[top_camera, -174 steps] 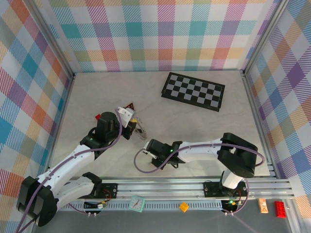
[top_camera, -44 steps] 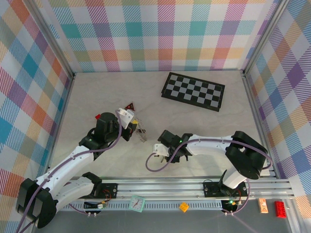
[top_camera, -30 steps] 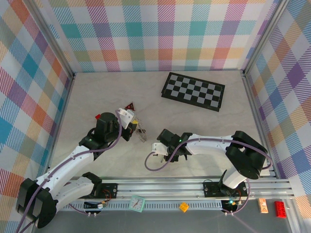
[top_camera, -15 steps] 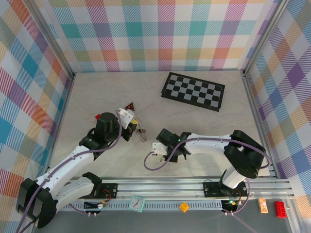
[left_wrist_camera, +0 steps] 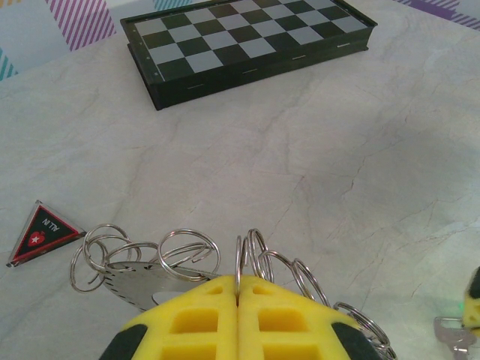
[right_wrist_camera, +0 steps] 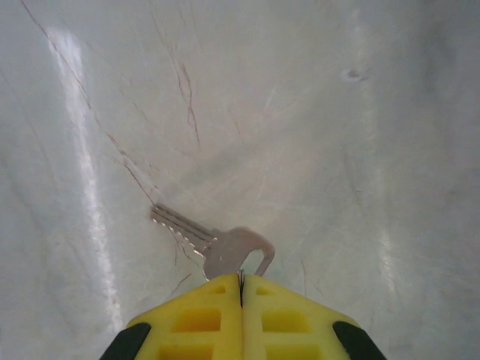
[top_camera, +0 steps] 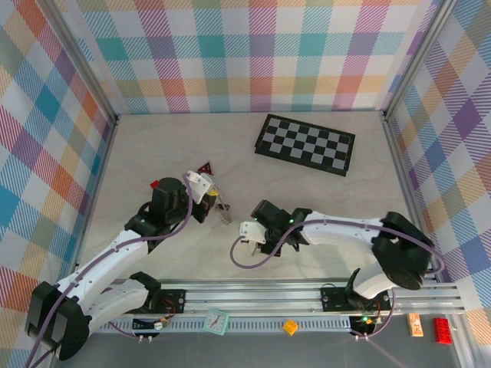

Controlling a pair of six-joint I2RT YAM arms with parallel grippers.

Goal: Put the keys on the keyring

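Observation:
My left gripper (left_wrist_camera: 238, 281) is shut on one ring of the keyring (left_wrist_camera: 255, 259), a chain of linked silver wire rings held up above the pale table. A flat grey toothed metal piece (left_wrist_camera: 124, 276) lies among the rings, partly under my yellow finger. From above, the left gripper (top_camera: 215, 201) sits over the rings (top_camera: 223, 213) at centre left. My right gripper (right_wrist_camera: 241, 276) is shut on the head of a small silver key (right_wrist_camera: 221, 246), whose blade points away to the left. The top view shows the right gripper (top_camera: 247, 239) just right of the rings.
A red triangle tag (left_wrist_camera: 45, 231) lies left of the rings. A folded chessboard (top_camera: 305, 143) lies at the back right. A small red object (top_camera: 154, 184) lies left of my left arm. Patterned walls close in the table on three sides.
The right gripper has closed on the key's head and its arm has shifted slightly to the right. The left arm and the rings have stayed put.

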